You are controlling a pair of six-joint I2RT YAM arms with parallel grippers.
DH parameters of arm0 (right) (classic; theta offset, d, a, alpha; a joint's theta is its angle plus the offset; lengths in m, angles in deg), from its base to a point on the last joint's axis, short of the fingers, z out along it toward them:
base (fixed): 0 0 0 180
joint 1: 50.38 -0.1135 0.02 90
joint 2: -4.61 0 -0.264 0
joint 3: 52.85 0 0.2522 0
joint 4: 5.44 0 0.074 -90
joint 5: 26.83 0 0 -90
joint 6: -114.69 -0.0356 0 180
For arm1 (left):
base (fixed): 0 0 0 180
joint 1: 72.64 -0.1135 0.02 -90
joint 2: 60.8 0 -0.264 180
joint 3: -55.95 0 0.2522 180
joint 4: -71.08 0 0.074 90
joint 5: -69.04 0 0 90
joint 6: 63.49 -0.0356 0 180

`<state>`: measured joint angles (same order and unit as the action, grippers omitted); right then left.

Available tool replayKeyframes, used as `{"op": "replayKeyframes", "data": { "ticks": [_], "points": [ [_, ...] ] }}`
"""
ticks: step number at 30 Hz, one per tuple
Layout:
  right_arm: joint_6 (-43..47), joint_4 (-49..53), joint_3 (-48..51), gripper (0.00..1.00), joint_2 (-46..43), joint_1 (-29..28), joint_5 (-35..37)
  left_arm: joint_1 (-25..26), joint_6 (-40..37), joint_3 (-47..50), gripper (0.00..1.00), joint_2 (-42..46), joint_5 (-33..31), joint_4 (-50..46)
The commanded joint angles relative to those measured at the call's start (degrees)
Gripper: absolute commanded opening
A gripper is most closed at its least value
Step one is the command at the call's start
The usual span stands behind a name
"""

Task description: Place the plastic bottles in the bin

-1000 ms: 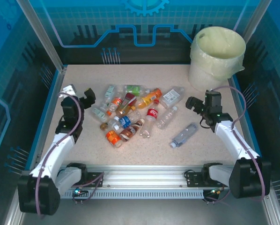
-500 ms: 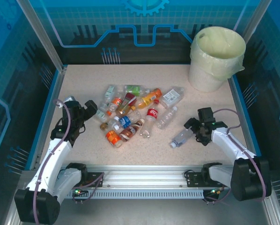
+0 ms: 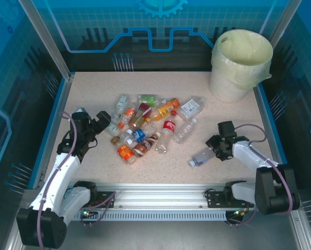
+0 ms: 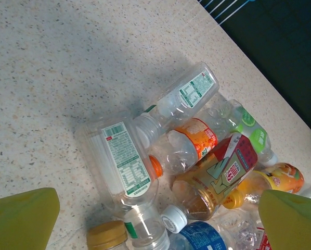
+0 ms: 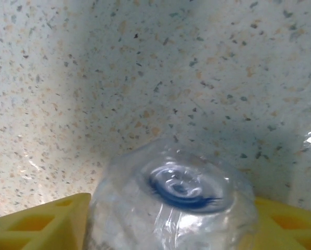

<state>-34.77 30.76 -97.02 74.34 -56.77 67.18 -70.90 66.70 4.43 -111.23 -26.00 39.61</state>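
Lowered since a second ago, our right gripper [image 3: 216, 149] now pinches the base end of a clear bottle [image 3: 201, 156] lying at 4 o'clock on the table [image 3: 93, 88]. Our left gripper [image 3: 99, 129], jaws spread, sits at 9 o'clock just beside the heaped bottles [image 3: 145, 125]. The bin [image 3: 225, 86] stands far off at 1 o'clock.

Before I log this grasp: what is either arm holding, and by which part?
The right gripper has its jaws on the base end of the clear, bluish plastic bottle, which lies on the table. The left gripper holds nothing.
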Motion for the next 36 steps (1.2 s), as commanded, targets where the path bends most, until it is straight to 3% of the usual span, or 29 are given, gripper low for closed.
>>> {"op": "replayKeyframes", "data": {
  "ticks": [1,5,9,14,20,24,36],
  "points": [
    [2.08,-6.16,-0.87,0.6,-3.82,-1.23,-0.65,0.28,0.65,-0.45,0.99,-0.02,2.3,1.71],
    [8.75,-8.19,-5.31,0.55,-8.96,-4.02,0.92,0.28,1.64,-0.09,0.99,0.12,3.66,3.38],
    [14.44,-9.42,-13.38,0.53,-7.77,-4.31,-2.46,0.28,3.42,2.14,0.99,0.05,7.83,10.99],
    [19.25,-15.06,-27.46,0.53,-1.7,-4.27,-5.62,0.28,7.21,4.92,0.99,-0.01,10.1,19.4],
    [27.38,-16.67,-48.14,0.53,7.99,-2.44,-3.33,0.28,6.68,3.14,0.99,-0.76,11.16,20.17],
    [30.88,-17.89,-59.46,0.53,14.1,0.21,0.52,0.28,7.01,2.95,0.99,-0.29,11.28,19.92],
    [41.84,-25.48,-83.49,0.54,34.07,6.11,26.81,0.28,7.37,3.69,0.99,0.34,10.18,19.56]
  ]
}}
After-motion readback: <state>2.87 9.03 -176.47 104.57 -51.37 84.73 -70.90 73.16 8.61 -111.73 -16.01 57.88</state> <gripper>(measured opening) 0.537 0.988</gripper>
